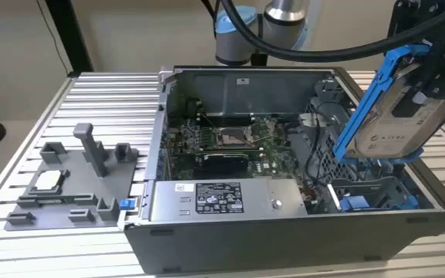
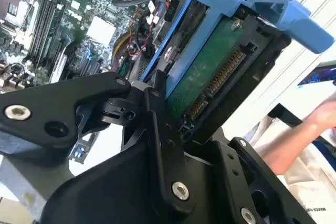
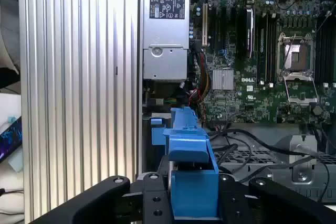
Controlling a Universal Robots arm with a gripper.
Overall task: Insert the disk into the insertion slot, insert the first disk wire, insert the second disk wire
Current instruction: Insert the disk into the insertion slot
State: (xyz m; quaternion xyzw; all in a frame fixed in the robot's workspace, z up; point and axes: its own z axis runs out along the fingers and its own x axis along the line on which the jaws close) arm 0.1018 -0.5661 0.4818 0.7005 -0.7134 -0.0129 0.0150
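Observation:
The disk [image 1: 408, 121], silver with a white label in a blue carrier, hangs tilted above the right side of the open computer case. My gripper [image 1: 433, 87] is shut on its upper part. In the second wrist view the disk's [image 2: 207, 72] green underside and connector sit between my black fingers [image 2: 157, 108]. The blue carrier [image 3: 191, 182] shows end-on in the first wrist view. The insertion slot [image 1: 373, 197], a grey bay with blue tabs, lies below the disk in the case's front right corner. Loose black cables [image 3: 247, 145] run beside the bay; I cannot tell which are the disk wires.
A grey labelled power-supply box [image 1: 222, 200] sits at the case's front, with the motherboard [image 1: 226, 139] behind it. A grey fixture [image 1: 76, 179] stands on the slatted table [image 1: 106, 98] at the exterior view's left. A person's hand [image 2: 320, 119] is outside the case.

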